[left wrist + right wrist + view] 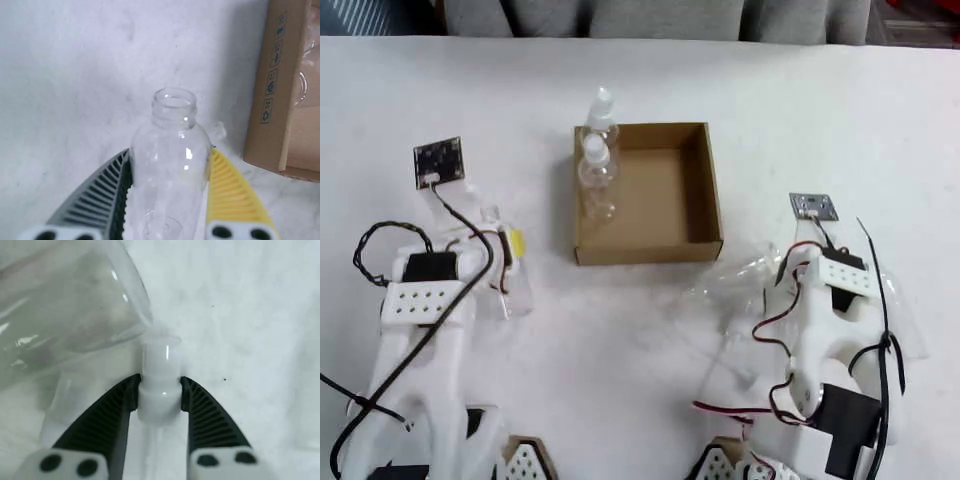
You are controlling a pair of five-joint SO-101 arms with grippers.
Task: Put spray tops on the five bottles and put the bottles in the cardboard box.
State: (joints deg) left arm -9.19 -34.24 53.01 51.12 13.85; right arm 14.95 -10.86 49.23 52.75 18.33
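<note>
**Both hands loaded, box part-filled**

Left hand [170,154] is seen clamped on an uncapped bottle [170,175], held near the cardboard box [705,190] on the bench [840,110]. Right hand [160,385] is closed around a white spray top [160,362]. Two capped bottles [597,170] are noted along the box's left wall.

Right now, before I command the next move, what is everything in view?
open brown cardboard box: one, brown, table centre
clear plastic bottles with spray tops: two, clear, along the box's left wall
clear plastic bottle without a top: one, clear, in the left claw
white plastic spray top: one, white, in the right claw
other clear bottles: number unclear, lying by the right arm
white table: one
left claw: grey and yellow, shut on the topless bottle
right claw: black, shut on the spray top
</note>
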